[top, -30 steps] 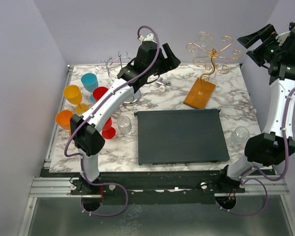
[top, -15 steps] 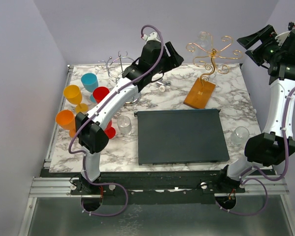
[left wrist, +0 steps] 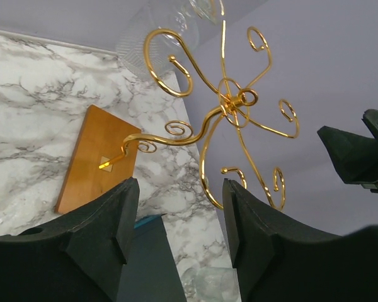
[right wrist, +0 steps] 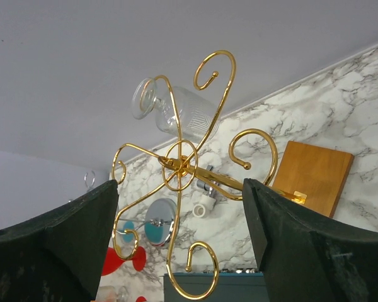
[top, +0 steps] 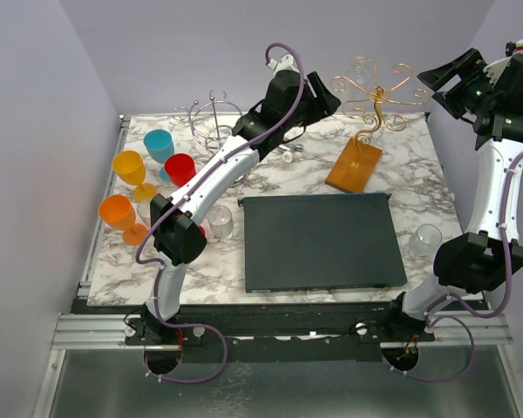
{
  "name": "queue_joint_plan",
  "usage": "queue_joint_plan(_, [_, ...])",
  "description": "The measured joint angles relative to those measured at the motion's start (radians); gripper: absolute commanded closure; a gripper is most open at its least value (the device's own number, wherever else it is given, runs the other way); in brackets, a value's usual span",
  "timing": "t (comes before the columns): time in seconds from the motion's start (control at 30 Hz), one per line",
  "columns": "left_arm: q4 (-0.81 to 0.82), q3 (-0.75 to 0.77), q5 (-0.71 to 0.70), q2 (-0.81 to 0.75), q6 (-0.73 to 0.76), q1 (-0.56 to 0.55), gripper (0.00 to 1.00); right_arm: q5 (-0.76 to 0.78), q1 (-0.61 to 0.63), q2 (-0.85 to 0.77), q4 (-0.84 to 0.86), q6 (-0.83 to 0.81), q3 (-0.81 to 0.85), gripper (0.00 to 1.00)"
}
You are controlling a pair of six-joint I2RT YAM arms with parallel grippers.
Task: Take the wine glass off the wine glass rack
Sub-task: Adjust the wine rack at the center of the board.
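Wine glass (right wrist: 176, 110), clear with a ribbed bowl, is our target; we place it last, working from the biggest thing down. The white marble-patterned table (top: 423, 165) carries a dark grey flat rectangular mat (top: 318, 241) in its middle. Just behind the mat's far right corner stands the wine glass rack (top: 354, 165), an orange-brown wooden slab with a thin gold wire stem that fans into curly hooks. Our left claw (left wrist: 179, 189) hangs at hook height on the rack's left and our right claw (right wrist: 181, 189) on its right. Both have their jaws apart and hold nothing. Smallest is the wine glass itself, hanging from a hook at the far side of the rack's crown, apart from both claws.

As we judge it, we are in the approach. To do it well we would send one claw alone for the glass, passing the near hooks without brushing them, since the wire looks springy and the base light. We would close gently on the bowl or stem, then slide it out along the hook's open end instead of tugging downward.
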Motion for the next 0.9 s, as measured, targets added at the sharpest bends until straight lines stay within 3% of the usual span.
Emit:
queue_joint_plan(0.43, [0.002, 0.090, 0.011, 0.094, -0.039, -0.047, 0.56, 0.001, 0.003, 0.015, -0.018, -0.011, 0.024, 0.18])
queue_joint_plan(0.6, [0.006, 0.124, 0.013, 0.126, -0.044, -0.048, 0.61, 0.005, 0.008, -0.049, -0.021, -0.010, -0.095, 0.20])
queue_joint_plan(0.9, [0.008, 0.160, 0.016, 0.155, -0.044, -0.050, 0.62, 0.000, 0.022, -0.237, -0.016, 0.032, -0.328, 0.41])
